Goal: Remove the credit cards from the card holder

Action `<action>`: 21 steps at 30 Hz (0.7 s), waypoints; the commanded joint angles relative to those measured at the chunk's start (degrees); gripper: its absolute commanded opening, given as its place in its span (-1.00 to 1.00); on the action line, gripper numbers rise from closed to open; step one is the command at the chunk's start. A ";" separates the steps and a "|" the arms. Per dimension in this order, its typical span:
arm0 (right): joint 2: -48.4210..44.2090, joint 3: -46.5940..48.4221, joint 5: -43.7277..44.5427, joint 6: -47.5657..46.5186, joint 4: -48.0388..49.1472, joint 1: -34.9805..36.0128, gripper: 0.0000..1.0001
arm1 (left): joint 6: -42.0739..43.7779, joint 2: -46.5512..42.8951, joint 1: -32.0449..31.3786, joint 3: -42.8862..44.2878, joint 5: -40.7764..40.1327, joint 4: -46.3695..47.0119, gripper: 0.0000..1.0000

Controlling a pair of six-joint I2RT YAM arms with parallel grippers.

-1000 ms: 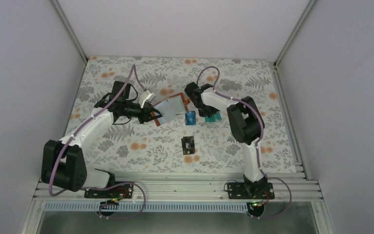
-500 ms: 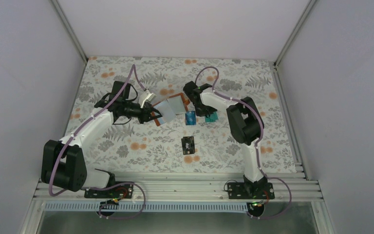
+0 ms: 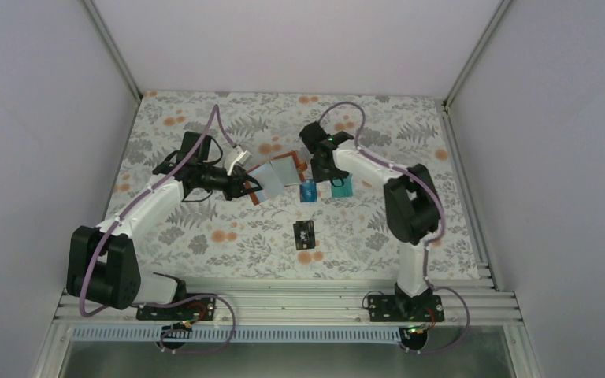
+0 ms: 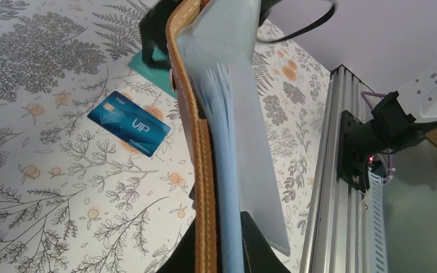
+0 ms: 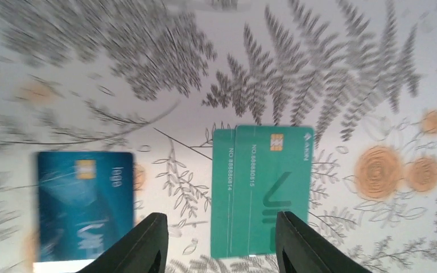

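Observation:
My left gripper (image 3: 250, 189) is shut on the brown leather card holder (image 3: 276, 172) and holds it open above the table. In the left wrist view (image 4: 222, 253) the holder's brown edge (image 4: 196, 142) and pale blue-grey pockets stand upright between my fingers. My right gripper (image 3: 322, 176) is open and empty, hovering over the table (image 5: 222, 253). A blue card (image 3: 308, 190) (image 5: 85, 210) (image 4: 129, 123) lies flat below the holder. Two overlapping teal-green cards (image 3: 342, 187) (image 5: 262, 193) lie right of it. A black card (image 3: 305, 233) lies nearer the front. The pale pink card is not in view.
The floral table cover (image 3: 205, 244) fills the workspace. White walls close in the left, right and back. An aluminium rail (image 3: 283, 303) runs along the near edge and shows in the left wrist view (image 4: 324, 187).
My right gripper has drawn back off the teal-green cards, which now show more fully, and its elbow has swung to the right. My left arm and the holder have stayed still.

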 commanded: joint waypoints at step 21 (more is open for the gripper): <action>-41.26 -24.75 -21.40 -17.02 32.21 16.32 0.11 | 0.85 -0.33 0.30 -0.51 4.80 0.87 -0.95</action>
